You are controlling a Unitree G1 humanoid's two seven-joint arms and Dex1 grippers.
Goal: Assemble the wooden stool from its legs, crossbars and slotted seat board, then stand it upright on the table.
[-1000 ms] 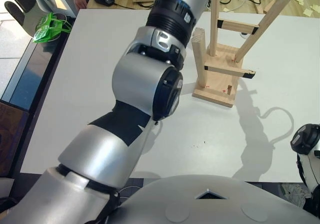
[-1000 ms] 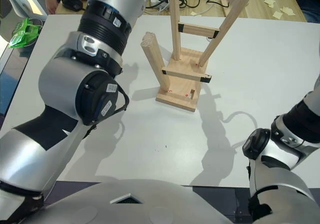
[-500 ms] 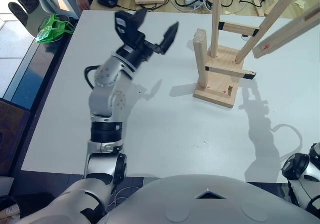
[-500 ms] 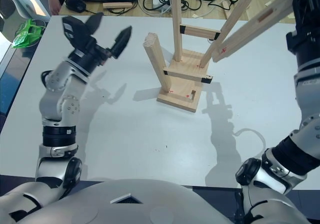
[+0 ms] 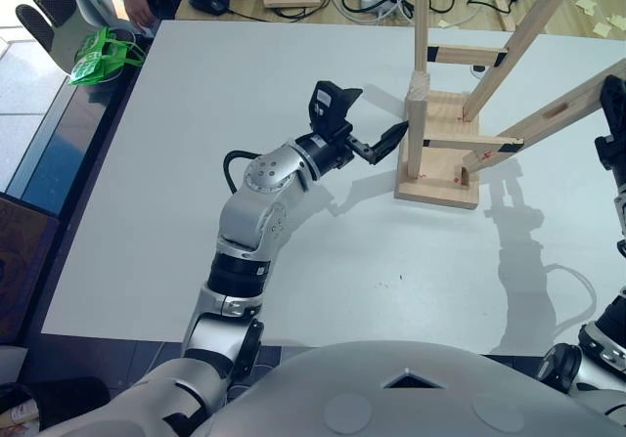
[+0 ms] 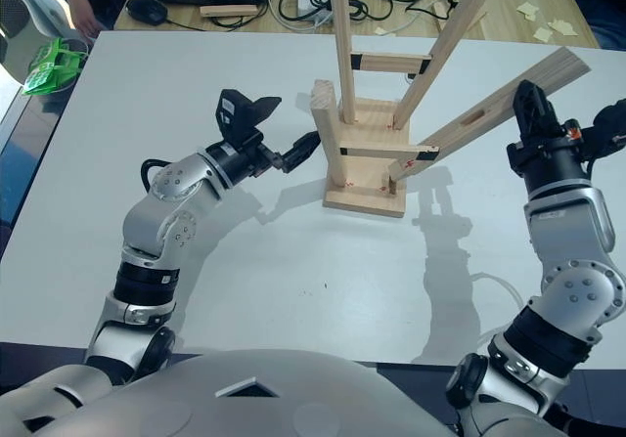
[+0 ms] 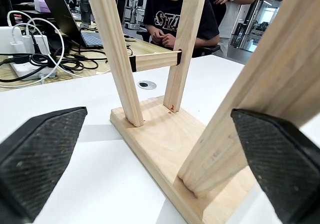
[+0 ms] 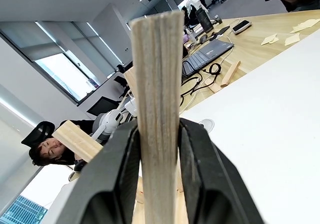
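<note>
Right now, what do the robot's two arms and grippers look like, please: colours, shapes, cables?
Both arms are built of rounded silver shells joined by black rings. The left arm has a thin black cable looping beside it. The left gripper is black, with two tapering fingers whose pads carry a fine cross-hatched texture. The right arm ends in a black right gripper with the same tapering fingers.

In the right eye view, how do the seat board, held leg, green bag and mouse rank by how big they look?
1. Seat board and held leg: too alike to rank; the board is broader, the leg longer.
2. Green bag.
3. Mouse.
</note>
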